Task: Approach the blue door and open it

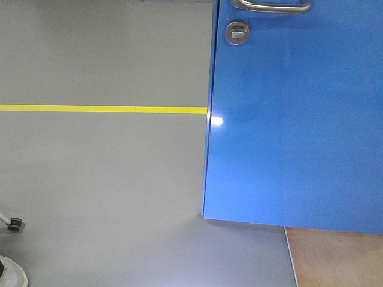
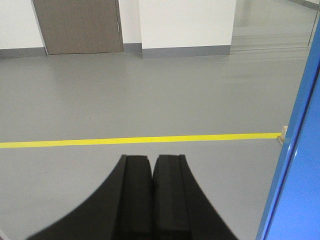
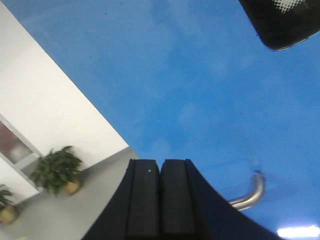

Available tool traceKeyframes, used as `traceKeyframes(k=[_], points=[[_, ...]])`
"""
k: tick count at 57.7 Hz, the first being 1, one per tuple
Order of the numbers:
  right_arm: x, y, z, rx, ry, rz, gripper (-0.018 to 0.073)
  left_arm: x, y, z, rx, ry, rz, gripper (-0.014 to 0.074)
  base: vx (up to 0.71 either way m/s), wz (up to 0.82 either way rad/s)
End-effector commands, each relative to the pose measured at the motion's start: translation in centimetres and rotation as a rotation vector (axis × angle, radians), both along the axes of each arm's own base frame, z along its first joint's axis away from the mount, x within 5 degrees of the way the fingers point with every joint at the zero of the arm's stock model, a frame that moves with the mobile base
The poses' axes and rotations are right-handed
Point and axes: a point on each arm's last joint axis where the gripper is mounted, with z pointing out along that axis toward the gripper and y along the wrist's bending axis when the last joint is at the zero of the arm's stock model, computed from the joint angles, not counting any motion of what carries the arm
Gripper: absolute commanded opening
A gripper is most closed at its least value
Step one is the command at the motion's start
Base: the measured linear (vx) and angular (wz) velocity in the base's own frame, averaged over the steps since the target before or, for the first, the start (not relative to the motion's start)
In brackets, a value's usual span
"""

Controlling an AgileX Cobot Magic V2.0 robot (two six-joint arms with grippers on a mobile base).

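Note:
The blue door (image 1: 293,119) fills the right of the front view, its free edge at the middle and its bottom above the grey floor. Its silver lever handle (image 1: 272,6) and round thumb-turn lock (image 1: 237,31) sit at the top. In the left wrist view my left gripper (image 2: 151,159) is shut and empty over the floor, with the blue door (image 2: 300,165) edge to its right. My right gripper (image 3: 160,162) is shut and empty close to the blue door (image 3: 190,80) face, the lever handle (image 3: 250,197) curving just right of its fingers.
A yellow floor line (image 1: 102,109) runs left from the door edge. A caster (image 1: 13,225) and a round base (image 1: 12,272) sit at the lower left. An orange floor patch (image 1: 338,257) lies under the door. Potted plants (image 3: 55,170) stand by a white wall; a brown door (image 2: 77,25) is far back.

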Motion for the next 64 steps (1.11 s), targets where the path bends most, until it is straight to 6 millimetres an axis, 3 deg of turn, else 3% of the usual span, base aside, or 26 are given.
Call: traceKeyframes(k=[1, 4, 12, 24, 35, 48, 64], points=[[-2.5, -0.1, 0.6, -0.114, -0.117, -0.041, 0.0012, -0.1, -0.1, 1.7, -0.009, -0.123, -0.011, 0.0073, 0.00, 0.00], [-3.7, -0.1, -0.1, -0.176, -0.159, -0.065, 0.0012, -0.1, -0.1, 1.7, -0.009, -0.123, -0.011, 0.0073, 0.00, 0.00], [-6.8, -0.3, -4.6, -0.289, -0.224, -0.140, 0.0012, -0.1, -0.1, 1.7, -0.009, -0.123, -0.011, 0.0073, 0.00, 0.00], [-12.1, -0.8, -13.9, -0.417, -0.212, -0.185, 0.0012, -0.1, -0.1, 1.7, -0.009, -0.123, -0.011, 0.0073, 0.00, 0.00], [-15.1, -0.7, -19.8, -0.350, -0.194, -0.169, 0.0012, -0.1, -0.1, 1.7, -0.009, -0.123, -0.011, 0.0073, 0.00, 0.00], [-15.9, -0.4, -22.8, -0.314, -0.147, -0.124, 0.0012, -0.1, -0.1, 1.7, -0.009, -0.123, -0.011, 0.0073, 0.00, 0.00], [-15.5, -0.9, -24.8, -0.549, -0.101, -0.156, 0.0012, -0.1, -0.1, 1.7, -0.009, -0.123, -0.011, 0.0073, 0.00, 0.00]])
